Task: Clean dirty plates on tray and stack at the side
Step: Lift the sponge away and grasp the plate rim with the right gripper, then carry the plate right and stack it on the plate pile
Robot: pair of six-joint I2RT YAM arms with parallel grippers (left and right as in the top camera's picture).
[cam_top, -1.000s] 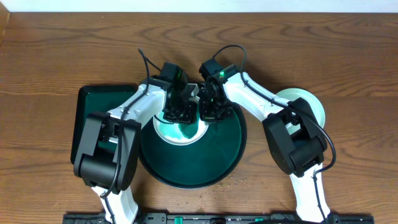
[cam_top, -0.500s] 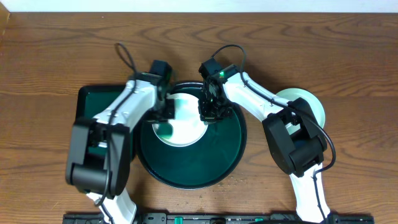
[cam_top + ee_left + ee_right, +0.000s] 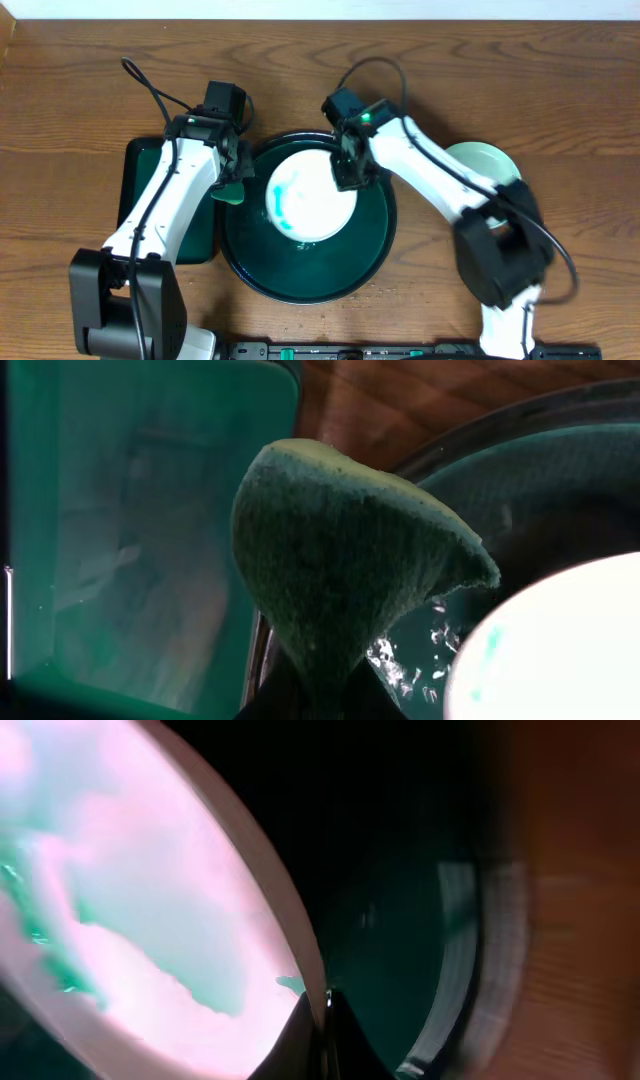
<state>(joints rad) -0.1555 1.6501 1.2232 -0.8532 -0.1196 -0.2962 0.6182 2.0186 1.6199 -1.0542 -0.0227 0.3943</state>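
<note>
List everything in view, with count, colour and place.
round tray: one, dark green, table centre.
smeared plate: one, white with teal smears, over the round tray.
side plate: at least one, pale teal, right of the round tray, partly hidden.
rectangular tray: one, dark green, left of the round tray.
sponge: one, green, at the round tray's left rim.
table: one, brown wood.
left gripper: one, black, shut on the sponge.
right gripper: one, black, pinching the smeared plate's rim.
</note>
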